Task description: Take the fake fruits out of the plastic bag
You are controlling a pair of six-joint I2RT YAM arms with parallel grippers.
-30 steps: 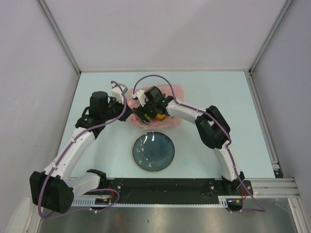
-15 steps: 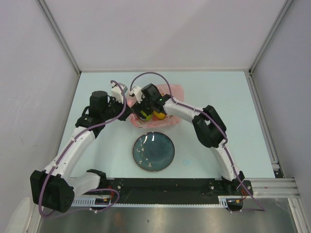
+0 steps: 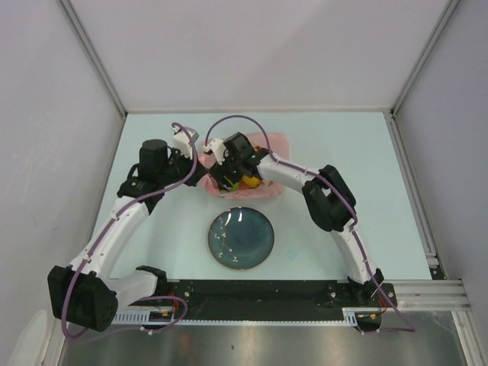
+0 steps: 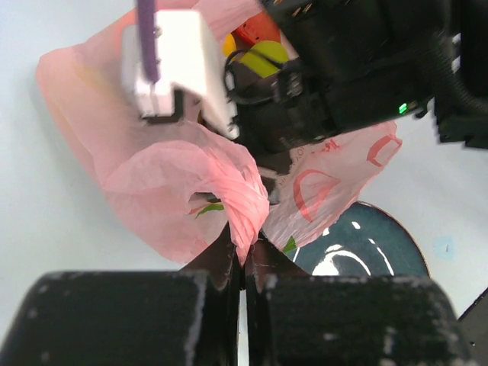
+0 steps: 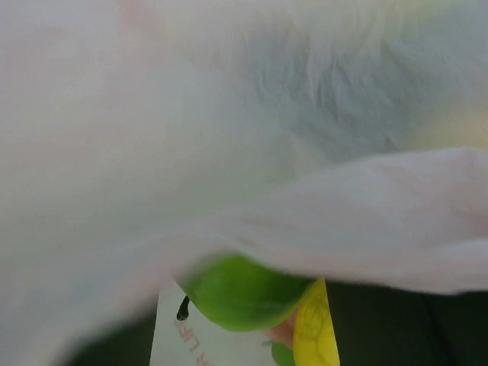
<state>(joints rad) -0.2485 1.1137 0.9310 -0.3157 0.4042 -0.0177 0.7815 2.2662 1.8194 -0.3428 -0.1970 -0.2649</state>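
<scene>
Bag (image 4: 175, 171) fold pinched thin by left gripper (image 4: 244, 255), fingers pressed together; your pull may slip it. Right gripper (image 3: 229, 177) buried, fingers unreadable.

Overhead view looks down; both close wrist views seemingly share the plastic bag (image 4: 152, 183).

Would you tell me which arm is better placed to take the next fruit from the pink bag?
Right: the right gripper sits in the mouth of the pink bag, a green fruit close before its camera. The left gripper is shut on a fold of it.
</scene>
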